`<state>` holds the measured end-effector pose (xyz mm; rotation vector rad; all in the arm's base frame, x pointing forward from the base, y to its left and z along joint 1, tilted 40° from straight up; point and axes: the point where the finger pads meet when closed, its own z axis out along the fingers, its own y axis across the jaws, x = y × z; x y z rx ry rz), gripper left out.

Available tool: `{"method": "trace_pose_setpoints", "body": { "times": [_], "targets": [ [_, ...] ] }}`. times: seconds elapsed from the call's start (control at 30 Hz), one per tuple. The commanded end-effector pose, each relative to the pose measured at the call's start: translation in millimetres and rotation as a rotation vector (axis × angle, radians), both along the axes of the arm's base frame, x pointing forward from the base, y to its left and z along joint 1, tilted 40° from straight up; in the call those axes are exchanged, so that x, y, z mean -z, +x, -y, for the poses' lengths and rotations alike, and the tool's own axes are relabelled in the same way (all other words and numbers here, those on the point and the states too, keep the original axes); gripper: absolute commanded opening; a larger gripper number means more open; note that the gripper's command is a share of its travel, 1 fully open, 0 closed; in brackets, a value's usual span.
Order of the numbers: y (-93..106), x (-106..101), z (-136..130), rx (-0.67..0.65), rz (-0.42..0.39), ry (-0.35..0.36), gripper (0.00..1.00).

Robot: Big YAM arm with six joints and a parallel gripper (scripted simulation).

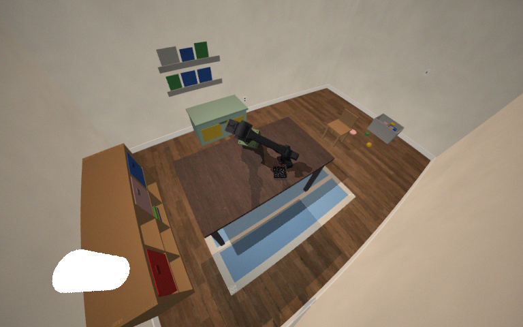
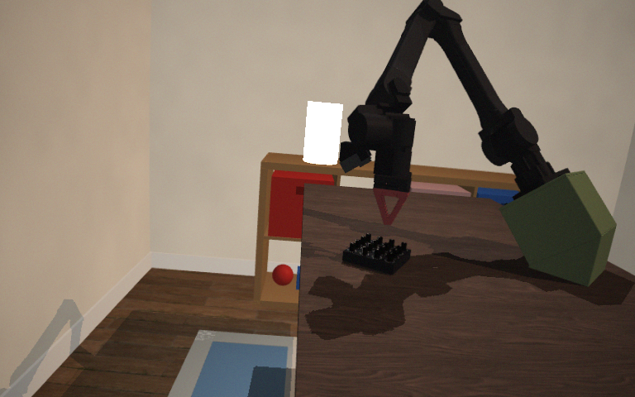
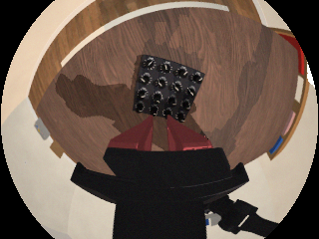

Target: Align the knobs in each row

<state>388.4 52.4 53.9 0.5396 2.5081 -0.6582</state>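
The black knob box (image 1: 279, 172) (image 2: 369, 265) (image 3: 152, 88) stands on the brown table (image 1: 216, 182) (image 2: 508, 344) (image 3: 221, 65), with its knobs up in a four by four grid. White marks ring the knobs in the wrist view. The printed names and most line directions are too small to read. My gripper (image 2: 388, 222) (image 3: 159, 119) points down above the box, clear of the knobs. Its red fingers hold nothing and stand a narrow gap apart. In the wrist view the tips overlap the box edge nearest to the gripper body. The socket cannot be made out.
The arm's green base (image 1: 252, 142) (image 2: 547, 231) stands at the table's far side from the rug (image 1: 272, 238) (image 2: 242, 359). The box is near the table edge by the rug. The arm's shadow falls on the table beside the box.
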Motion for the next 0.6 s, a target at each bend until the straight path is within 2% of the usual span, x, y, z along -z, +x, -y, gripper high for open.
{"method": "trace_pose_setpoints", "body": {
  "times": [0.0, 0.57],
  "targets": [
    [16.2, -11.7, -17.8, -0.017, 0.034, 0.009, 0.18],
    [24.1, -7.1, -2.9, 0.001, 0.041, 0.011, 0.18]
  ]
}}
